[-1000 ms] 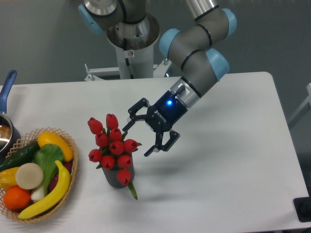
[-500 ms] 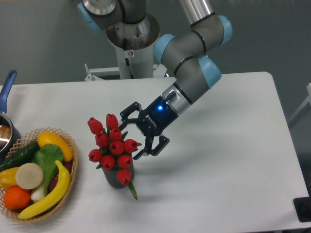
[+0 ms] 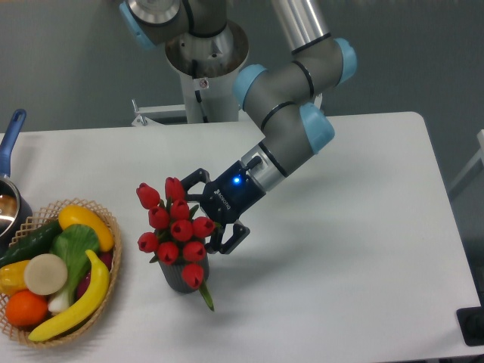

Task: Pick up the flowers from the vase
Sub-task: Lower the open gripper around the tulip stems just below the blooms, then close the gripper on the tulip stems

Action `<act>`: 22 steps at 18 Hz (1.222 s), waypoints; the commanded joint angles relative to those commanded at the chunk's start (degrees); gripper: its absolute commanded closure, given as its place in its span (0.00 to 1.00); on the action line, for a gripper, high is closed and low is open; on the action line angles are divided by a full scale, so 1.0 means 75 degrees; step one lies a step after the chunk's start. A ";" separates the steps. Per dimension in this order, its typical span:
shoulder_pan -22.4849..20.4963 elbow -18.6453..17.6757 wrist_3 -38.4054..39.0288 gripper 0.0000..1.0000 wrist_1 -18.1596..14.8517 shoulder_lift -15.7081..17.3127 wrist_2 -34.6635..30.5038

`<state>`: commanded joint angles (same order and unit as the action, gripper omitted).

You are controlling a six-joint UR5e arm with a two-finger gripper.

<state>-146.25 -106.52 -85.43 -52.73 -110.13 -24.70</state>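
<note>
the gripper [image 3: 198, 213] comes in from the right, tilted down toward the flowers [image 3: 173, 228], with its jaws spread wide. one finger reaches above and behind the red buds, the other [image 3: 227, 240] sits lower at the bunch's right edge, so the upper right of the bunch lies between them; whether either finger touches a bud cannot be told. a blue light glows on the gripper's body.

the flowers stand just left of and below the gripper, in the vase [image 3: 181, 278], which rests on the white table [image 3: 355, 257] below and to the left of the gripper's lower finger. a green leaf hangs over the vase's front.

well to the gripper's left sits a wicker basket [image 3: 106, 281] of fruit and vegetables, and beyond it a blue-handled pot [image 3: 9, 198] at the table's edge.
</note>
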 joint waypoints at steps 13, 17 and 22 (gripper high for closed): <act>0.0035 0.0000 -0.0058 0.42 0.0187 -0.0082 0.0082; 0.0012 -0.0035 -0.0047 0.51 0.0246 -0.0094 0.0105; 0.0000 -0.0047 -0.0047 0.57 0.0246 -0.0094 0.0223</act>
<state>-146.25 -106.87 -85.78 -50.89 -110.83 -23.03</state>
